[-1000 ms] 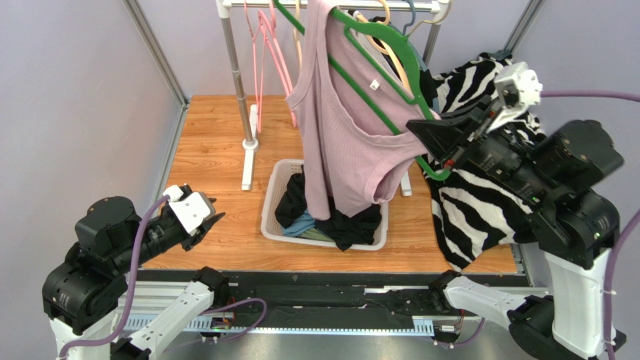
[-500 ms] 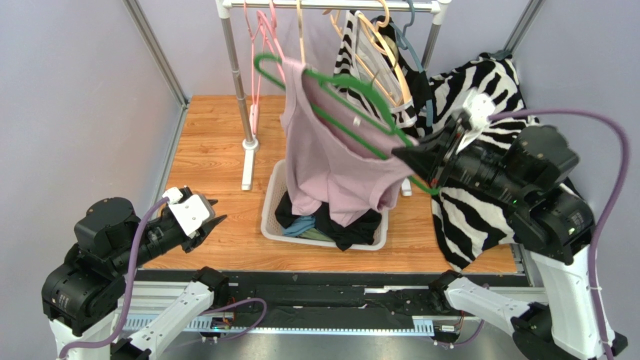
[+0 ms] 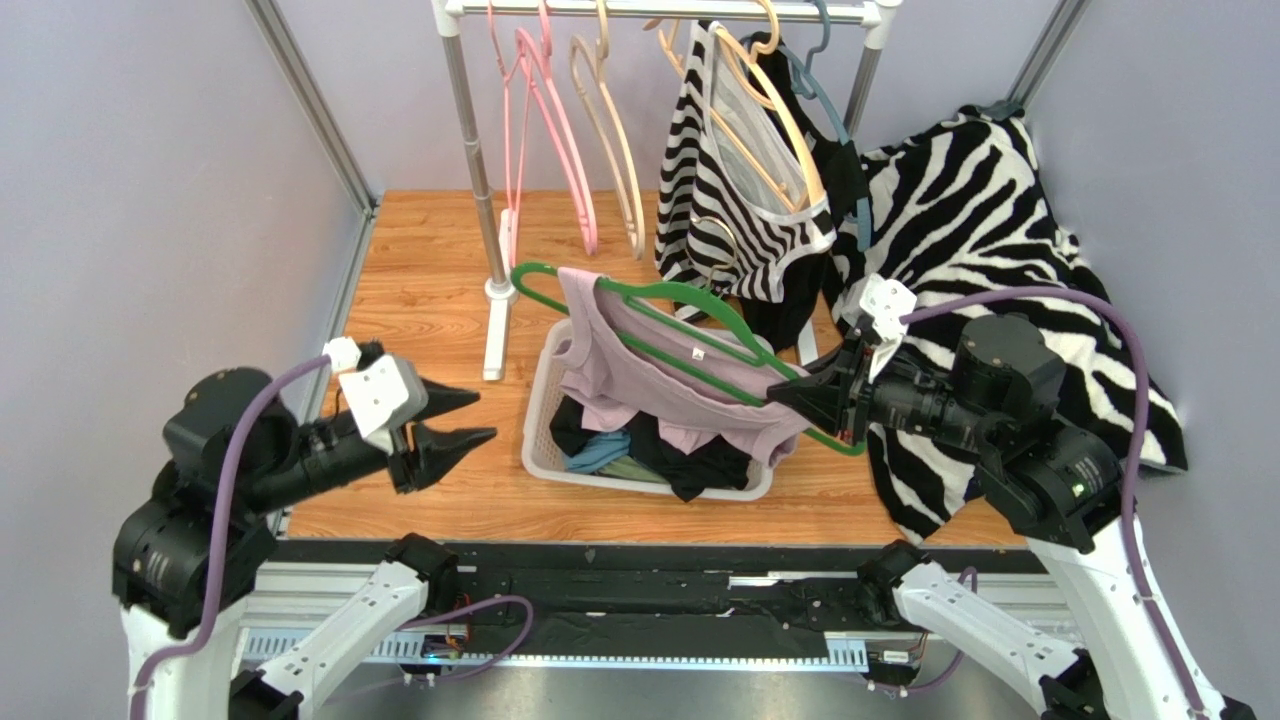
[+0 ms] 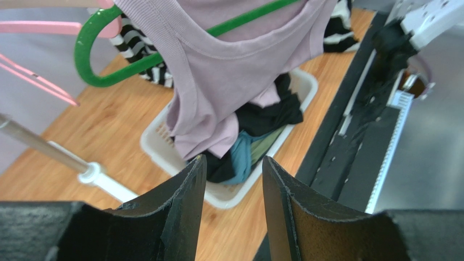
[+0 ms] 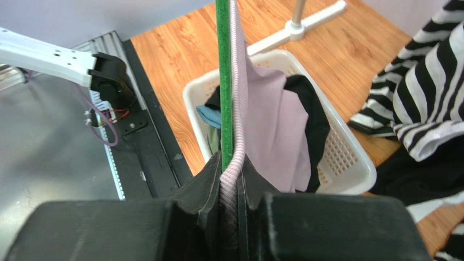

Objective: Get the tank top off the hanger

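Top external, lilac tank top (image 3: pixel 661 393) on hanger (image 5: pixel 223 81), right gripper (image 3: pixel 800 399) clamping hanger, left gripper (image 3: pixel 484 417) spread

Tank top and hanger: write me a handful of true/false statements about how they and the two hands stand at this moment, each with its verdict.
1. The right hand is shut on the green hanger, pinching a bit of fabric with it. True.
2. The pink tank top is fully off the hanger. False: it is draped over the hanger.
3. The left hand is open and holds nothing. True.
4. The green hanger hangs on the rail. False: it is off the rail, held out over the white basket.
5. The white basket is empty. False: dark and blue clothes lie in it.
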Available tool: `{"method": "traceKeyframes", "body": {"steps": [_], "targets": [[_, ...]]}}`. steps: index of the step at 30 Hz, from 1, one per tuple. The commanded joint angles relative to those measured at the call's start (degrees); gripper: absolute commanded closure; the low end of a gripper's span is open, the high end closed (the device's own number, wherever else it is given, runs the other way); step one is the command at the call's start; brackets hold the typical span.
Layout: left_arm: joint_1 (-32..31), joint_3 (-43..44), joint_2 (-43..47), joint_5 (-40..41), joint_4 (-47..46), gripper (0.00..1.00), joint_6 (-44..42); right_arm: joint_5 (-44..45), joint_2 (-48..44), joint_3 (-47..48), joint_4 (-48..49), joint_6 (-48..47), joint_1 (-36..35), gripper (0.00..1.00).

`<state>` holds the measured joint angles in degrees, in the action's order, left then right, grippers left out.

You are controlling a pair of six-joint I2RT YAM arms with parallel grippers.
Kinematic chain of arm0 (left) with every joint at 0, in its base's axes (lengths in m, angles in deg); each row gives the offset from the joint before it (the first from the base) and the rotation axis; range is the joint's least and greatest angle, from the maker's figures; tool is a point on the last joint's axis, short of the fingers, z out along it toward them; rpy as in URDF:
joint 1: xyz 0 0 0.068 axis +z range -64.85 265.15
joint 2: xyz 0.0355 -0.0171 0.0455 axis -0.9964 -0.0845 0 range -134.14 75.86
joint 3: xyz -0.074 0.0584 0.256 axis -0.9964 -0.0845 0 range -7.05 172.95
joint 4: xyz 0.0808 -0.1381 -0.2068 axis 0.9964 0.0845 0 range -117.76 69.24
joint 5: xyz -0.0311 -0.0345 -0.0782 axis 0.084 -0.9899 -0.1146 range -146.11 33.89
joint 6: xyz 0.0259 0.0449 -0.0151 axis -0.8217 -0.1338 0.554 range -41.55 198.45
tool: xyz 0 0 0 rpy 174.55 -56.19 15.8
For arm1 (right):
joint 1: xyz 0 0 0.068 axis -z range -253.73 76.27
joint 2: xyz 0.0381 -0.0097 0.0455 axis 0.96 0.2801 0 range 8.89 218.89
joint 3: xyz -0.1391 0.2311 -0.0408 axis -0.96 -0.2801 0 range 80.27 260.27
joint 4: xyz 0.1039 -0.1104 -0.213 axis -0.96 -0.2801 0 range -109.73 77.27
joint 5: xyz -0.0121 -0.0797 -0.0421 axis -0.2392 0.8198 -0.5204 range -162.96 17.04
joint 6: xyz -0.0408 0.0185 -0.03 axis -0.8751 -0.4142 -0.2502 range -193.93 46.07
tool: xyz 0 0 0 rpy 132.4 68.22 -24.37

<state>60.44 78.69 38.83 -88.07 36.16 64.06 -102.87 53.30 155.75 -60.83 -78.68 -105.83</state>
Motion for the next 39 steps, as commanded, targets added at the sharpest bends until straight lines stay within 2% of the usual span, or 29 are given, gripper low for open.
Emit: {"method": "traceKeyframes", "body": {"steps": [1, 10, 17, 25, 29, 34, 39], "targets": [[0.28, -0.31, -6.45, -5.56, -12.23, 0.50, 11.21, -5.33, -1.51, 2.39, 6.00, 1.06, -0.16, 1.00], [-1.57, -0.74, -11.04, -8.38, -20.32, 0.50, 18.96, -4.90, 0.59, 2.47, 5.03, -0.16, -2.79, 1.00], [-1.66, -4.17, -10.16, -7.59, -21.91, 0.51, 18.53, -2.35, 3.06, 4.06, 5.73, -1.13, -6.04, 1.00], [-1.74, -8.30, -8.76, -4.78, -22.96, 0.55, 17.03, -0.85, 4.38, 5.64, 5.56, -0.96, -7.72, 1.00], [-1.66, -9.18, -8.75, 0.40, -24.19, 0.57, 17.91, -0.76, 4.38, 5.82, 5.47, -0.78, -8.42, 1.00], [-1.66, -8.57, -9.90, 4.10, -25.95, 0.59, 21.42, -0.06, 4.64, 5.38, 5.56, -0.70, -9.38, 1.00], [-1.57, -9.00, -10.86, 2.88, -27.44, 0.61, 25.28, 0.55, 4.73, 5.11, 5.47, -0.96, -10.00, 1.00]]}}
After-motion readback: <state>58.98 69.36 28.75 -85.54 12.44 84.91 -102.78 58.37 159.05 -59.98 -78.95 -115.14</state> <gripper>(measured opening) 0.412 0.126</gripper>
